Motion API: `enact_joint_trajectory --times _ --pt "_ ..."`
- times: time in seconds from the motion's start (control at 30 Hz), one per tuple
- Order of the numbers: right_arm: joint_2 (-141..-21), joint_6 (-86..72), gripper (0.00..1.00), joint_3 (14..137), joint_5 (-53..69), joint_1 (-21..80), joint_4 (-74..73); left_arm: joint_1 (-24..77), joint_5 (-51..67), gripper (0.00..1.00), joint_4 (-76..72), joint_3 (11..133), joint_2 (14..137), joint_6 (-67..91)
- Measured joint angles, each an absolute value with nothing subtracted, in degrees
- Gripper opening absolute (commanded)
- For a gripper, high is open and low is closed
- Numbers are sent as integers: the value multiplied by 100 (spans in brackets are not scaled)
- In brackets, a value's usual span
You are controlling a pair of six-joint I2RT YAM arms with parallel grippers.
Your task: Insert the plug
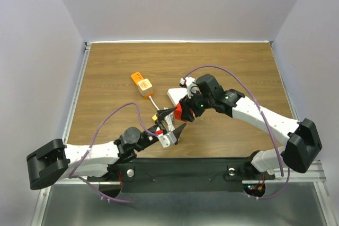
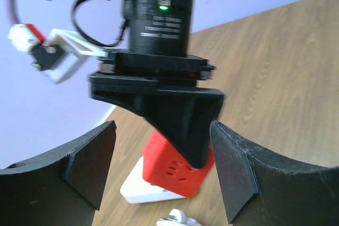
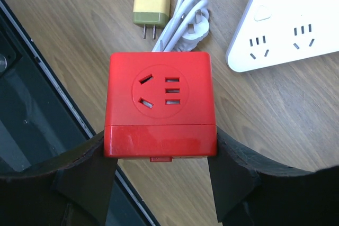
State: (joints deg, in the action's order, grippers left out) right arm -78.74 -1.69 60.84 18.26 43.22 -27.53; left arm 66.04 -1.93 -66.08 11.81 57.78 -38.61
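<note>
My right gripper (image 3: 159, 154) is shut on a red cube socket (image 3: 159, 99) and holds it above the wood table, socket face towards the wrist camera. In the top view the cube (image 1: 182, 112) is mid-table. A yellow two-pin plug (image 3: 151, 6) and a white three-pin plug (image 3: 188, 22) with its cable lie on the table beyond the cube. My left gripper (image 2: 161, 168) is open and empty, facing the red cube (image 2: 175, 175) from close by; the white plug (image 2: 177, 218) lies below its jaws. In the top view the left gripper (image 1: 177, 130) is just below-left of the right gripper (image 1: 183, 114).
A white power strip (image 3: 291, 25) lies flat beside the cube, also in the top view (image 1: 176, 96) and the left wrist view (image 2: 139, 189). An orange charger box (image 1: 142, 83) lies further back, its white cable running towards the plugs. The table's black front rail (image 3: 32, 104) is near the cube.
</note>
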Motion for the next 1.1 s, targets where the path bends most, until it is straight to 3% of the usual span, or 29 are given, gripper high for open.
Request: enact_joint_trajectory --times 0.33,1.1 --pt "-7638 -161 0 6084 1726 4320 -2788 6672 -93 81 -5780 1516 6361 -3538" --pt "-7566 -110 0 6086 1730 4359 -2827 6779 -950 82 -6648 1505 6949 -3918"
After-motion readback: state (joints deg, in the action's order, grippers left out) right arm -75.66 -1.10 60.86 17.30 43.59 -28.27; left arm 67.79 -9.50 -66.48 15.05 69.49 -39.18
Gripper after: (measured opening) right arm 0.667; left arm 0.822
